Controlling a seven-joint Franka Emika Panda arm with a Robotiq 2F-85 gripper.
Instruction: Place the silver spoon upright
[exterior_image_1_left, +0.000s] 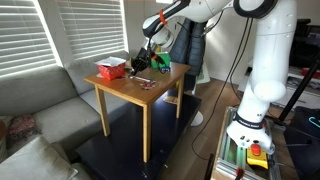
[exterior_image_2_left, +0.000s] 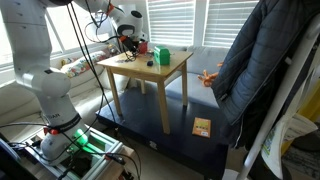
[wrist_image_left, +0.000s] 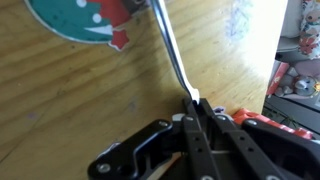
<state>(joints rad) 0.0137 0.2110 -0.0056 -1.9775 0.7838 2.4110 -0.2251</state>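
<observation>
Wrist view: hand (wrist_image_left: 195, 108) still closing on the near end of the handle of the silver metal spoon (wrist_image_left: 172, 50), both fingers around the thin shaft. An end grip probably leaves the rest of the spoon free to swing up to vertical.

The handle runs away from the hand across the pale wooden tabletop (wrist_image_left: 80, 110) towards a round teal-and-red piece (wrist_image_left: 65, 18). The bowl end is lost at the frame edge, and I can't tell whether the spoon lies on the wood or hangs just above it.

Exterior views: hand (exterior_image_1_left: 143, 62) (exterior_image_2_left: 127, 40) low over the far part of the tabletop, between a red container (exterior_image_1_left: 111, 68) and a green box (exterior_image_2_left: 160, 56).

Judgement: grasp still being made, uprighting not yet done. The red container looks a likely holder. The narrow, smooth handle could twist in the grip.
</observation>
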